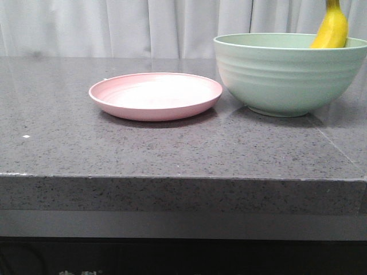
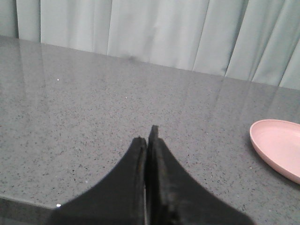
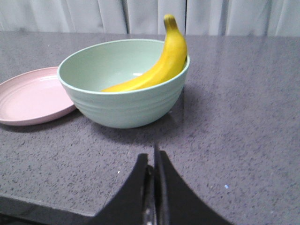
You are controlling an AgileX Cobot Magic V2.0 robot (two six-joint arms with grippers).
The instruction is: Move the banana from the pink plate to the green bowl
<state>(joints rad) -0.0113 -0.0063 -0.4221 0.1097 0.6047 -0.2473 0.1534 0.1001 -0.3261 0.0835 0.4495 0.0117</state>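
Front view: the grey stone table carries the green bowl on its right side, with the pink plate just beside it to the left, nothing lying on the plate. The banana sits inside the bowl, leaning against the far right wall, its stem end rising above the rim. In the right wrist view the right gripper hangs near the bowl with its fingers pressed together, holding nothing. The left gripper is likewise closed and empty, drawn back at the table's front edge, well to the left of the plate.
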